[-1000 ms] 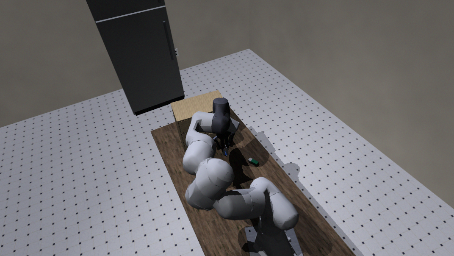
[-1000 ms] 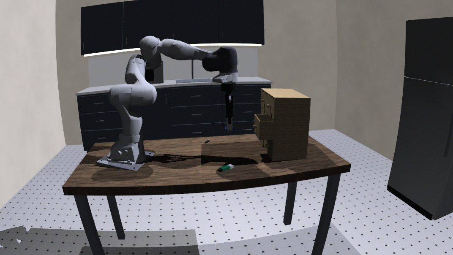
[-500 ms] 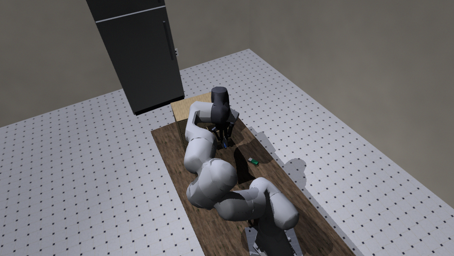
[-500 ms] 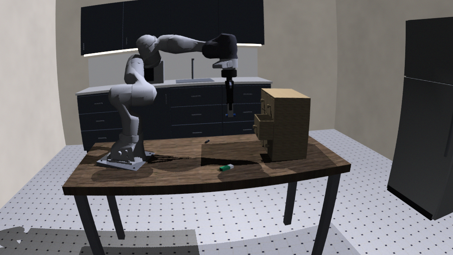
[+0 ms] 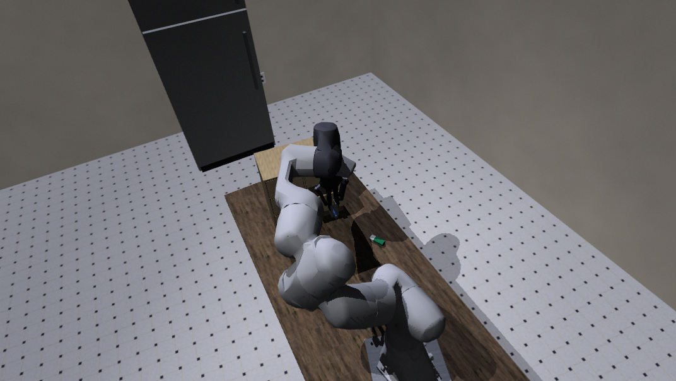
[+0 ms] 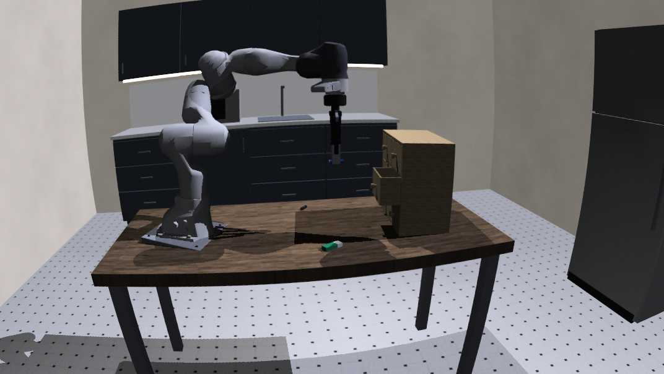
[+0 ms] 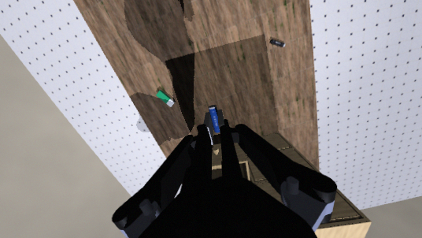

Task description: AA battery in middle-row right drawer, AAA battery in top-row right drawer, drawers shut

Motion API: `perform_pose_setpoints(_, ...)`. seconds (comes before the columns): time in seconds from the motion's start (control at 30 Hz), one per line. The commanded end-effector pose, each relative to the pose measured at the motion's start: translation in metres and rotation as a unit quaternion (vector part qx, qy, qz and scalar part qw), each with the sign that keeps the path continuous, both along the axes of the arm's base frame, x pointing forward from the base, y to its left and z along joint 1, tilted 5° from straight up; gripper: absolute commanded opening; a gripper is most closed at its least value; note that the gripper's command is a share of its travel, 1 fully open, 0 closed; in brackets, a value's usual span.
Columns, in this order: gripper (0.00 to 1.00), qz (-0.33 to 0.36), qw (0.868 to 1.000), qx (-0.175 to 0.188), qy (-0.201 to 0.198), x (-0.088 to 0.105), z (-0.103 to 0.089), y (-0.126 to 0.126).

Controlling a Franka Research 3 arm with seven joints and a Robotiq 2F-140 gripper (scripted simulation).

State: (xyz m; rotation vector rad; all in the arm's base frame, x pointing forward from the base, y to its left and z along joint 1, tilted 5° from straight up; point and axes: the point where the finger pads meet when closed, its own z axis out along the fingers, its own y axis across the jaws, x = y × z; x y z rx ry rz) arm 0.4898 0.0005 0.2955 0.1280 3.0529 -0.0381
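Note:
My gripper points straight down and is shut on a blue AA battery, held crosswise at the fingertips high above the table. The small wooden chest stands at the table's end. Its right drawer of the middle row is pulled partly out; the other drawers look pushed in. The gripper hangs in front of the chest, a little short of the open drawer and above its level. In the wrist view the open drawer shows just behind the fingers. A small dark AAA battery lies on the table's far side.
A green and white block lies on the table near the front edge, also seen in the wrist view. My arm's base is bolted at the table's other end. A black fridge stands on the floor beyond the chest.

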Motion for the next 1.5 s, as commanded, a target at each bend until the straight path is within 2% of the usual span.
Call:
perform_pose_setpoints(0.0,0.06,-0.004,1.000,0.002,0.004,-0.002,0.001,0.001)
perform_pose_setpoints(0.27,0.06,-0.004,1.000,0.001,-0.006,-0.003,0.000,0.001)
perform_pose_setpoints(0.53,0.06,-0.003,0.998,-0.003,-0.058,-0.005,-0.001,0.001)
perform_pose_setpoints(0.6,0.06,-0.003,0.998,-0.003,-0.058,-0.005,-0.001,0.001)
perform_pose_setpoints(0.8,0.06,-0.001,0.992,-0.010,-0.128,-0.008,-0.003,0.002)
perform_pose_setpoints(0.93,0.06,0.000,0.983,-0.015,-0.185,-0.011,-0.004,0.002)
perform_pose_setpoints(1.1,0.06,0.002,0.965,-0.021,-0.261,-0.015,-0.006,0.002)
perform_pose_setpoints(1.17,0.06,0.002,0.965,-0.021,-0.261,-0.015,-0.006,0.002)
perform_pose_setpoints(1.37,0.06,0.003,0.937,-0.029,-0.348,-0.019,-0.008,0.002)
perform_pose_setpoints(1.47,0.06,0.004,0.925,-0.032,-0.378,-0.020,-0.009,0.003)
